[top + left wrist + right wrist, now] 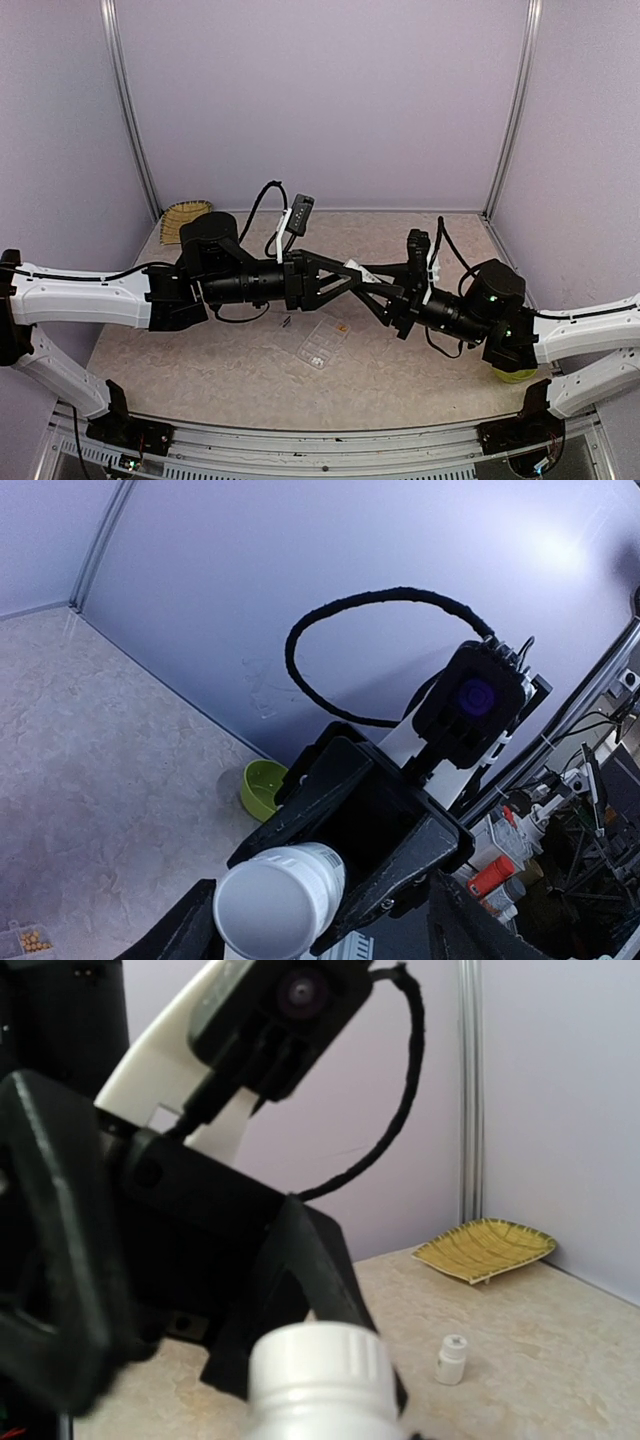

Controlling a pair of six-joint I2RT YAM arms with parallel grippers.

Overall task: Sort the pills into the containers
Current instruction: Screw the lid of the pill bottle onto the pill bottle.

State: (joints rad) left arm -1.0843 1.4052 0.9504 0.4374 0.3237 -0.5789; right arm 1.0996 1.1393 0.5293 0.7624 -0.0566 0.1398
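A white round bottle (280,900) hangs in the air between my two grippers, above the middle of the table. In the left wrist view the right gripper's black fingers (300,810) clamp it on both sides. Its ribbed cap (320,1365) fills the bottom of the right wrist view. My right gripper (378,293) is shut on it. My left gripper (345,272) stands round it, its fingertips (200,900) wide apart. The clear organizer box (322,342) lies flat below. Orange pills (35,942) sit in one cell.
A second small white bottle (452,1358) stands capped on the table. A yellow woven dish (185,215) sits at the back left corner. A yellow-green bowl (262,785) stands by the right wall, under the right arm (515,375). Purple walls enclose three sides.
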